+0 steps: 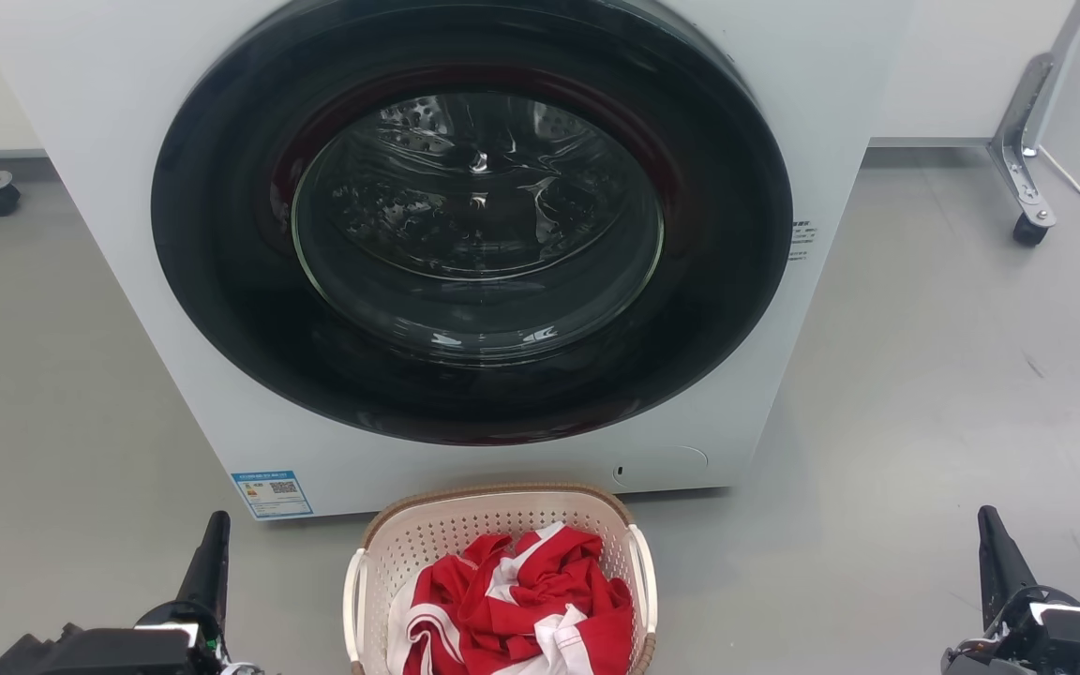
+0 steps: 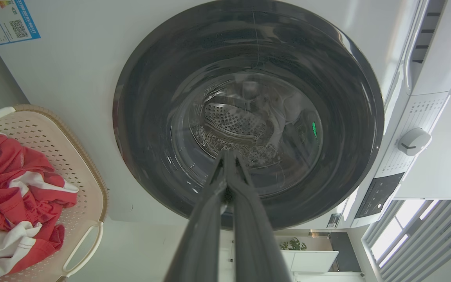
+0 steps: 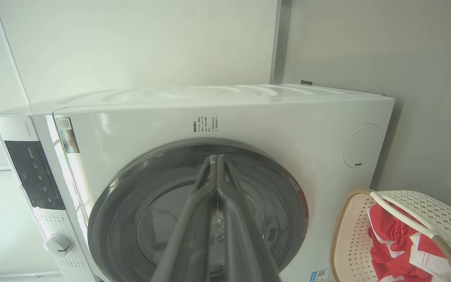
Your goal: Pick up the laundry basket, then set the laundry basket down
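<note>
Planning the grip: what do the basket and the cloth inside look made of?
Basket: likely matte cream plastic, moulded with rows of holes; brown rim looks woven, perhaps plastic too. Cloth: soft red-and-white fabric, judging by its crumpled folds.

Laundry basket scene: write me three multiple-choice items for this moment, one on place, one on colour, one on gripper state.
1. Where is the laundry basket? A in front of the washer; B on top of it; C inside the drum.
2. What colours are the clothes in it? A blue and grey; B red and white; C all black.
3. How are the left gripper and right gripper? A both shut, holding nothing; B both wide open; C left shut on a handle.
Answers: 1 A, it sits below the closed door in the head view. 2 B, red cloth with white stripes. 3 A, each closes to a tip in its wrist view, clear of the basket.
</note>
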You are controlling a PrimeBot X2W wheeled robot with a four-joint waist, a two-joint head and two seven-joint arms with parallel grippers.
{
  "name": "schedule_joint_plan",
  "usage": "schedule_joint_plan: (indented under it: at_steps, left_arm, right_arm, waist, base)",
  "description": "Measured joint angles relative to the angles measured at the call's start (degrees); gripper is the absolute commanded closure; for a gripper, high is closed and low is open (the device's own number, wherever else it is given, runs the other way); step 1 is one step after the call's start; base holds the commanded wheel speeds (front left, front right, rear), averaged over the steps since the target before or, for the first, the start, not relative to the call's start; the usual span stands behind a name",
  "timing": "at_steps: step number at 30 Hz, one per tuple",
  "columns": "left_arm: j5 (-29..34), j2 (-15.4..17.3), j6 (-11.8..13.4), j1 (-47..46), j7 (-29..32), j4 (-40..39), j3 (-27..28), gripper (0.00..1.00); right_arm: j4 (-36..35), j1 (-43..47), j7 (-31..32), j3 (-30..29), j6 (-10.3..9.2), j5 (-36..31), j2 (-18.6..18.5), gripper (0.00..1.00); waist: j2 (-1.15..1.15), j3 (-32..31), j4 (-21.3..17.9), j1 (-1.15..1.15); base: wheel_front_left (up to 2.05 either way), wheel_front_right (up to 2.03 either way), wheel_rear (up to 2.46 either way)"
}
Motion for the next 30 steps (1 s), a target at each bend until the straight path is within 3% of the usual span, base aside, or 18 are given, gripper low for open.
schedule_joint_plan:
  at_steps: [30]
  left_arm:
    - [0.00, 0.00, 0.00, 0.00, 0.00, -0.01, 0.00, 1.00]
  right_arm:
    - [-0.01, 0.00, 0.00, 0.00, 0.00, 0.01, 0.01, 1.00]
  waist:
    - [0.00, 0.01, 0.00, 0.00]
  base:
    - [0.00, 0.00, 0.00]
